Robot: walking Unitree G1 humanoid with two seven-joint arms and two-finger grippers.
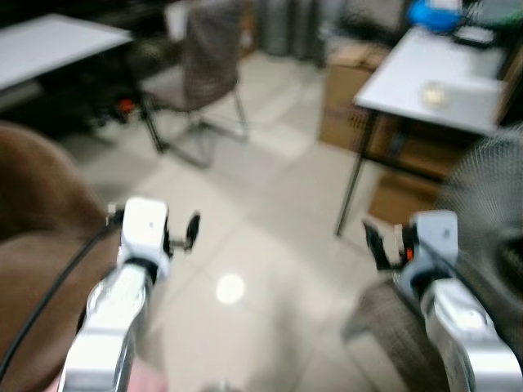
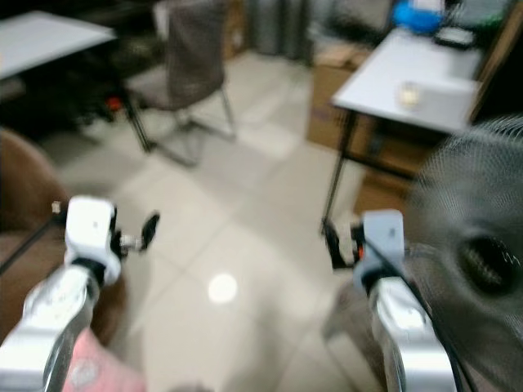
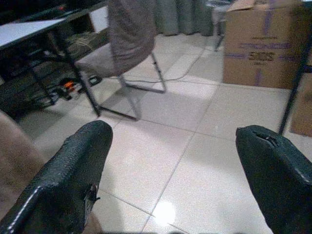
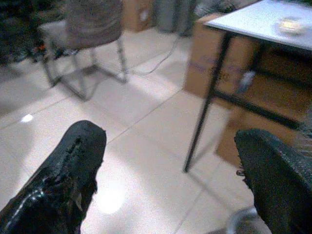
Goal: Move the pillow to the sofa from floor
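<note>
brown sofa (image 1: 33, 237) at left; left hand (image 3: 175, 170) and right hand (image 4: 170, 170) (both) spread, holding nothing.

Tiled floor (image 1: 270, 212), blurred. Chair (image 1: 204, 73) stood beyond it; white counter (image 1: 445, 90) right of chair, cardboard boxes (image 1: 347, 98) beneath; brown sofa (image 1: 37, 237) left of chair.

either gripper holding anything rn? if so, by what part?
Nothing held. Left gripper and right gripper are both open, fingers wide apart over bare floor tiles.
</note>
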